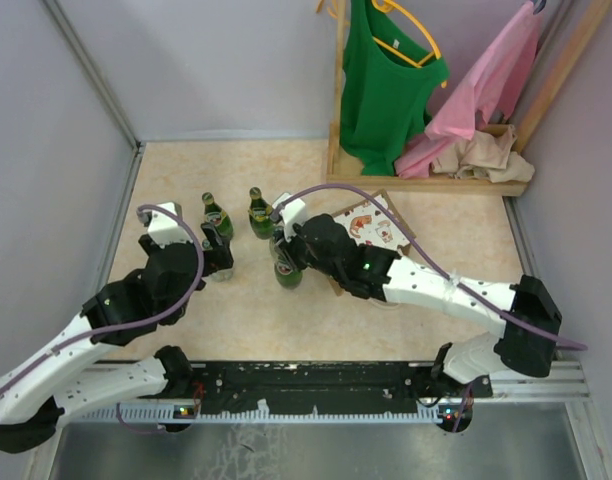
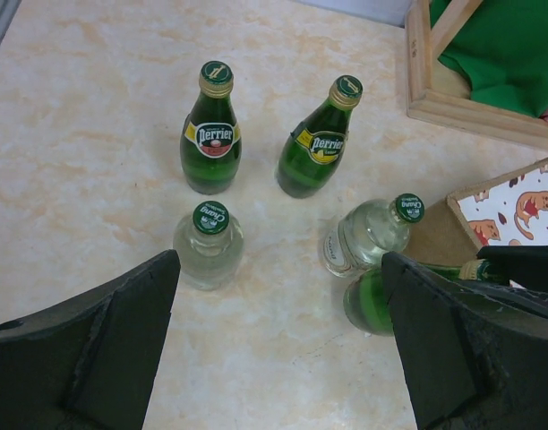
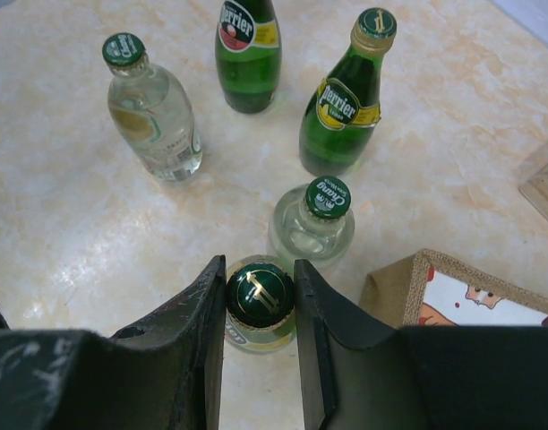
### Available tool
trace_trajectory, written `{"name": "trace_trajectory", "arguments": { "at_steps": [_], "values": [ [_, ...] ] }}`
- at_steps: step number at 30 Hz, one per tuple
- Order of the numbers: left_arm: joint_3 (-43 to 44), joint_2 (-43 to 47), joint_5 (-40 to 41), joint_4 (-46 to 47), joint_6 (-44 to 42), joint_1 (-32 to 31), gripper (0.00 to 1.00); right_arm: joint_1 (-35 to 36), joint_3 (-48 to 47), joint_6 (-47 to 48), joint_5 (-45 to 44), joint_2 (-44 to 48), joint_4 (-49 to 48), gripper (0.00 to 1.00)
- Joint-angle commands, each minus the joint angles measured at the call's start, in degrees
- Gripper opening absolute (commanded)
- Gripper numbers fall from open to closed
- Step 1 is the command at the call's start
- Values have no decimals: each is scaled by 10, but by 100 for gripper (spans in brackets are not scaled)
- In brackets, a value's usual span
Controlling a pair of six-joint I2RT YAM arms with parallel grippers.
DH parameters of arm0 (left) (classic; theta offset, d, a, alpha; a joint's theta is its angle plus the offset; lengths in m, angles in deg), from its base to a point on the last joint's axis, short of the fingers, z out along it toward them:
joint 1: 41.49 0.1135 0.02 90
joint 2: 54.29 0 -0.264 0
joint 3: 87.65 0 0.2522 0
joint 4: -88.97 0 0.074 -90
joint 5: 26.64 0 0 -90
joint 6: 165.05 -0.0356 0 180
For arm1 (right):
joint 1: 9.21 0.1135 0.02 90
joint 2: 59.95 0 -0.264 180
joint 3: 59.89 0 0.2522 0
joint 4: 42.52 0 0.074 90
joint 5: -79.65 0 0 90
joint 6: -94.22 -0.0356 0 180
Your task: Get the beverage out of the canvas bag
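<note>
Beige marbled bench (image 1: 286,330) is filling most of the overhead view you are watching, with pale walls closing it in. At the upper right of that frame a wooden rack (image 1: 426,183) is carrying a green shirt (image 1: 381,85) and a pink garment (image 1: 486,85).

Your right end effector (image 3: 259,273) is gripping the green bottle (image 3: 260,300) at its capped neck, the two dark fingers (image 3: 207,313) pressing in from either side. You are seeing this bottle outside the canvas bag (image 3: 453,300), just beside the bag's tan corner at the lower right of the right wrist frame. Its base is hiding under the fingers, so you cannot tell whether it is resting on the bench or hanging just above it.

Your left end effector (image 2: 278,269) is standing wide apart and holding nothing, its fingers framing the lower corners of the left wrist view. Between and beyond them you are looking at four loose bottles, all standing upright. A red-labelled Perrier bottle (image 2: 211,139) is sitting near the top centre, with a yellow-labelled Perrier bottle (image 2: 317,148) beside it. A clear bottle (image 2: 209,251) is standing below the first. A second clear bottle (image 2: 363,237) is standing just beside the gripped one, nearly touching it.

In the overhead view the right arm is crossing the bag and covering part of its white printed panel.
</note>
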Motion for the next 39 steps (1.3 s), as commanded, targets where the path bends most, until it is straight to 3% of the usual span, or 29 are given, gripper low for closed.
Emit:
{"name": "trace_trajectory", "arguments": {
  "at_steps": [1,14,18,24,28,33,39],
  "values": [
    [-2,19,23,-13,9,1,100,3,-17,8,-9,7,-130,0],
    [-13,18,9,9,2,1,99,10,43,-20,-9,-7,-130,1],
    [-14,16,7,12,0,1,99,10,56,-31,-13,1,-127,19],
    [-16,14,3,20,-3,1,100,10,62,-40,-29,19,-118,68],
    [-16,6,-3,26,-6,1,100,10,56,-32,-50,36,-114,82],
    [-16,-4,-13,41,-22,1,100,10,55,-61,-126,94,-92,85],
    [-21,-16,-33,72,-52,1,100,-37,92,-193,-220,221,-18,79]
  ]
}}
